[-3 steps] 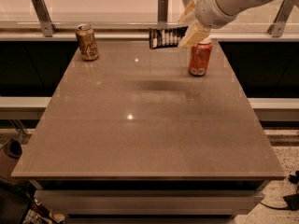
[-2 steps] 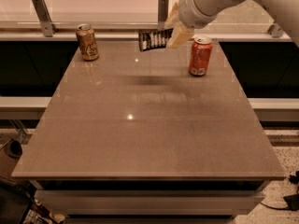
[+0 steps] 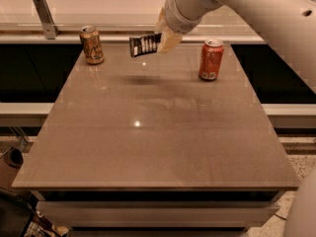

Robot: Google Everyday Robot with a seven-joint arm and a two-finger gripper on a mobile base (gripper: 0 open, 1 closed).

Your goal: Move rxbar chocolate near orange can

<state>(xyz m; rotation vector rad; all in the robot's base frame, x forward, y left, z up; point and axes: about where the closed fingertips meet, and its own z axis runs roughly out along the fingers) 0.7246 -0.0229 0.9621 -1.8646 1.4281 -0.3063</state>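
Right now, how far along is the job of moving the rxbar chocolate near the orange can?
Done: the tool grips the rxbar chocolate, lifted off the table. In hand: the bar hangs in the air between the red-orange can and the orange can. Left: bring it beside the orange can at the far left and set it down.

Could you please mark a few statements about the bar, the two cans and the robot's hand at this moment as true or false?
1. The hand holds the rxbar chocolate in the air above the table. True.
2. The rxbar chocolate touches the orange can. False: a clear gap separates them.
3. The red-orange can lies on its side. False: it stands upright.
4. The orange can stands upright near the table's far edge. True.
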